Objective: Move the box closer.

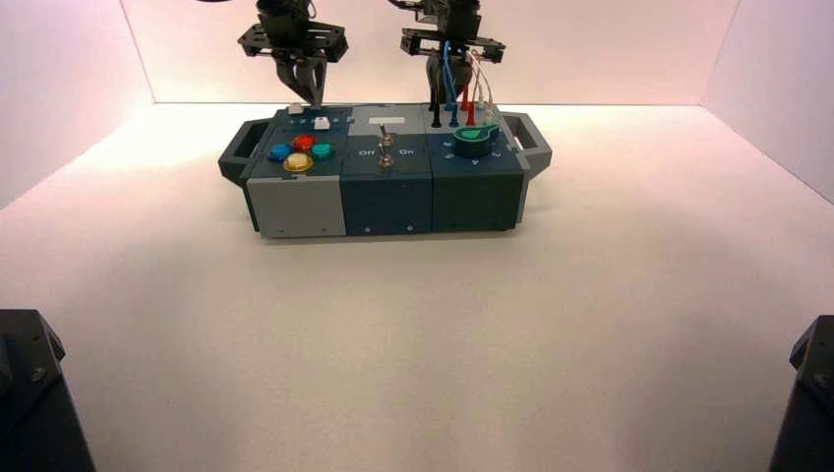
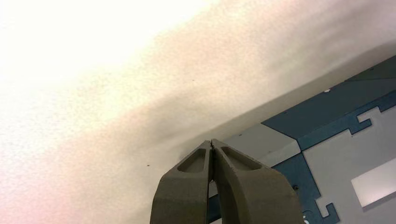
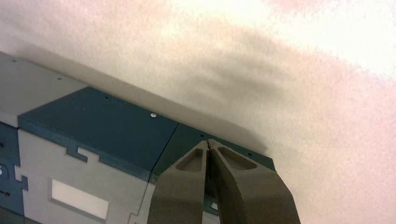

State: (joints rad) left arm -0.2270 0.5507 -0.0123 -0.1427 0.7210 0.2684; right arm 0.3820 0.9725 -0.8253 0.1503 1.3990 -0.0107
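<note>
My left claw is shut, its two tips pressed together with nothing between them. It hangs at the far edge of the box, by the box's left part. My right claw is shut too and holds nothing. It is at the box's far edge, by the right part. I cannot tell if either claw touches the box.

The box sits on the table. On the box's left part I count four round buttons: one red, one blue, one yellow and one green. Two white sliders are behind them. The middle has two toggle switches. The right part has one green knob, with wires behind it. Two handles stick out, one at each end.
</note>
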